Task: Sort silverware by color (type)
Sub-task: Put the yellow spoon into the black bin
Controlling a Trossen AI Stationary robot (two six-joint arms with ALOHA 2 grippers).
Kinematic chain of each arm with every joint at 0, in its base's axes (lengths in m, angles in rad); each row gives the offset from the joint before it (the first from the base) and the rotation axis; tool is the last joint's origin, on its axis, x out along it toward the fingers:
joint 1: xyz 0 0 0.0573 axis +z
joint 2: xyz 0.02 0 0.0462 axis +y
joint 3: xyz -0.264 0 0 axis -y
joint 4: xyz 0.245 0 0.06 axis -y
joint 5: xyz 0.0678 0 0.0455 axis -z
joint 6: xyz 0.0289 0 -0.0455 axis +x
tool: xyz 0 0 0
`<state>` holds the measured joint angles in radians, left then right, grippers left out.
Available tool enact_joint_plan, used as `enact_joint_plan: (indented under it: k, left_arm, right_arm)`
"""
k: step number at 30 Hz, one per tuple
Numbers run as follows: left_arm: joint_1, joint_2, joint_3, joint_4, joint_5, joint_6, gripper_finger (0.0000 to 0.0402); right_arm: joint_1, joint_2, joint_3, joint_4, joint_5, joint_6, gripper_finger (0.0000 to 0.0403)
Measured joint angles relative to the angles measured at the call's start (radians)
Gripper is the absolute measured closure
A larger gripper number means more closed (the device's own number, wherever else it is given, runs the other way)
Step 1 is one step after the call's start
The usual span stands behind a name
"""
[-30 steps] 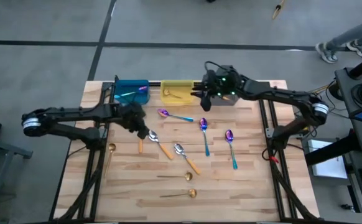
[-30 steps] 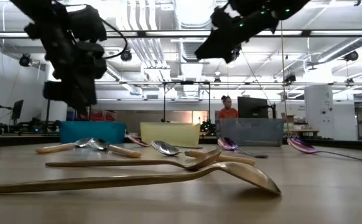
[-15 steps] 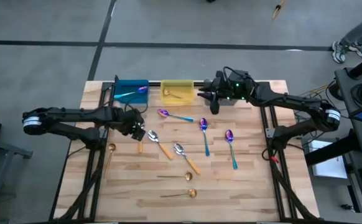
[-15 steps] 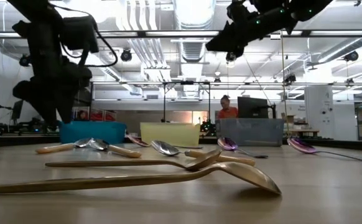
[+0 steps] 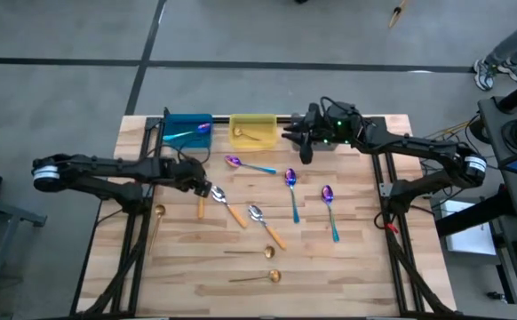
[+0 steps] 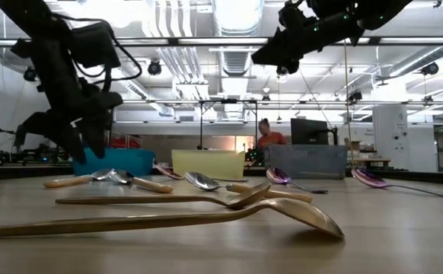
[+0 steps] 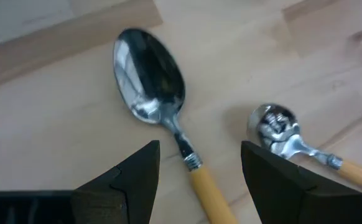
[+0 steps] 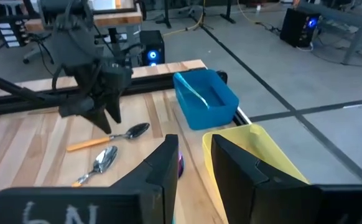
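Step in hand: pickup approach. Left hand (image 7: pixel 196 180), fingers spread, empty, low over an orange-handled spoon (image 7: pixel 162 109) lying on the counter (image 5: pixel 347 267). Right hand (image 5: pixel 306 149), gap narrow, empty, hangs near the yellow bin (image 5: pixel 251 132). Next, likely: lower astride the handle, close.

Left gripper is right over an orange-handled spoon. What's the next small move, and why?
Probably lower the left gripper straight down and close on the handle. Its fingers are open, and the orange-handled spoon lies between them where the handle begins. A second orange-handled spoon lies close beside it, so keep the descent vertical. The right gripper waits by the gray bin.
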<state>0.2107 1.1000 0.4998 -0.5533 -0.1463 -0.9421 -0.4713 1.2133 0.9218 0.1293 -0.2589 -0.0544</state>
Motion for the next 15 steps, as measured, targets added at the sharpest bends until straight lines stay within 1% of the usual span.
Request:
enact_joint_plan:
  k: [7, 15]
  left_arm:
    - [-0.063, 0.000, -0.043, 0.040, -0.056, -0.072, 0.0198]
    - [-0.099, 0.000, -0.078, 0.106, -0.125, -0.106, 0.0198]
  right_arm:
    - [0.000, 0.000, 0.000, 0.025, 0.000, 0.002, 0.0320]
    - [0.000, 0.000, 0.000, 0.026, -0.001, 0.009, 0.0320]
